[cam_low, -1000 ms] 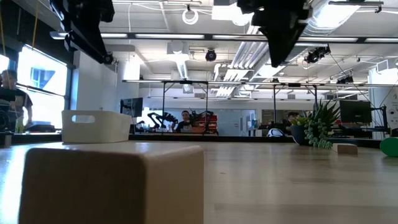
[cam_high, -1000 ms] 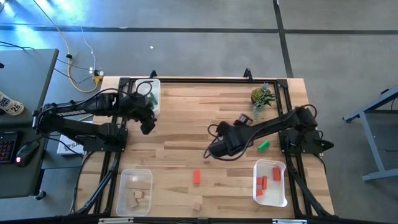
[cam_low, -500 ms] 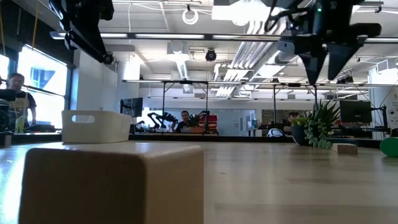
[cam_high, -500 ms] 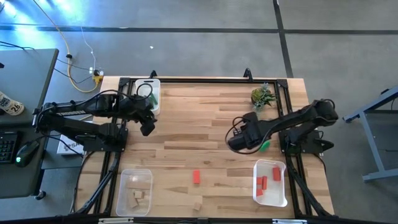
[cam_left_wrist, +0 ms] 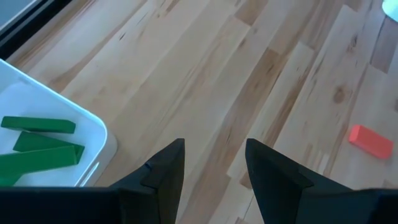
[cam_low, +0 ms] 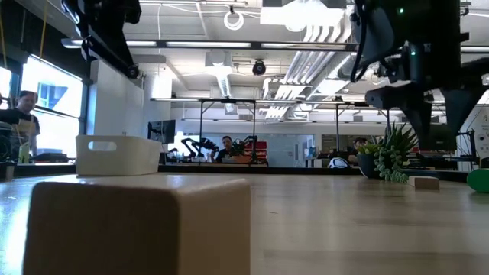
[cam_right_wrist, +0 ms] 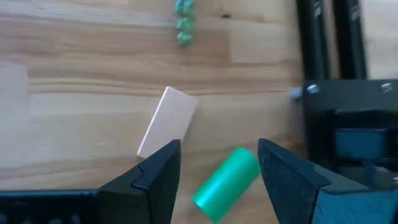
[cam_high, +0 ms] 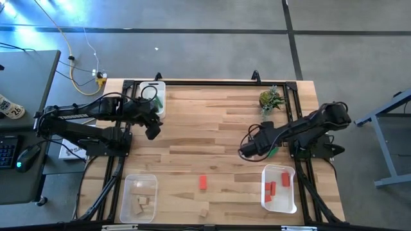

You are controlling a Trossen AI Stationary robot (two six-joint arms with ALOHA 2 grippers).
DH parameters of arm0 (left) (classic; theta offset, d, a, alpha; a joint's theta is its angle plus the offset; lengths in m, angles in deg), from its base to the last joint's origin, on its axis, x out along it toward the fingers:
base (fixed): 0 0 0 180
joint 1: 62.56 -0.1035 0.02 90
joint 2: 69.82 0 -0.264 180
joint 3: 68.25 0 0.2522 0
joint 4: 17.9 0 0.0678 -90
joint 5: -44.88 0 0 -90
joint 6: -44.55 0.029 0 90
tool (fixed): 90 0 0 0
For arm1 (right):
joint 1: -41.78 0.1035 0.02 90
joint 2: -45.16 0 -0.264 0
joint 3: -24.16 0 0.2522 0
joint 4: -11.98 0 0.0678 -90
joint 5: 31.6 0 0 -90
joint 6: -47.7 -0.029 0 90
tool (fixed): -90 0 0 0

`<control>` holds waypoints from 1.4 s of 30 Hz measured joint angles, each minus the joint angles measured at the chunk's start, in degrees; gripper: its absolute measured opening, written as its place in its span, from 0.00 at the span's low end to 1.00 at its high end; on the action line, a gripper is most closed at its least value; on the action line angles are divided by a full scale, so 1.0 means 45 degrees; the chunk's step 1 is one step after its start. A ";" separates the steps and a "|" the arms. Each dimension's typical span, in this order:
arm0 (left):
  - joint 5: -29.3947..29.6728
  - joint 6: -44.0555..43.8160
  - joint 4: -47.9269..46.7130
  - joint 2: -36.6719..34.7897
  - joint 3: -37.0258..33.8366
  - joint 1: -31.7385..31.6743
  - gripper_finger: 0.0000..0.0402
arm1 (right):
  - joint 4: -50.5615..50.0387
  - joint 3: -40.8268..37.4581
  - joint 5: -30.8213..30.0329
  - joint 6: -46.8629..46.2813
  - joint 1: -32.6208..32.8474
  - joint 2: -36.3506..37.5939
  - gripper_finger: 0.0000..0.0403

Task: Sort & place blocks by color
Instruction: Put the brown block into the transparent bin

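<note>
3 red blocks (cam_high: 270, 188) in right tray (cam_high: 292, 204), 1 on wood table (cam_high: 192, 138); left gripper (cam_left_wrist: 211, 163), right gripper (cam_right_wrist: 219, 163) both released, empty.

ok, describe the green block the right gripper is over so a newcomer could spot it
Start at the potted plant near the table's far right corner. Nearer the red tray, under the right gripper, lies the green block. It is rounded and green; the tan block beside it is flat-sided.

In the low view a tan block (cam_low: 137, 225) fills the near corner, cut off at the bottom edge and blurred. A green block (cam_low: 480, 180) is clipped at the right edge. The white tray (cam_left_wrist: 56, 146) runs off the left wrist view, perhaps hiding more green pieces.
</note>
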 joint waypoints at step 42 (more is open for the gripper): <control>0.0330 0.0234 0.0130 0.0001 0.0000 0.0000 0.39 | 0.6936 -0.4056 0.2020 0.1060 -0.2671 0.1785 0.50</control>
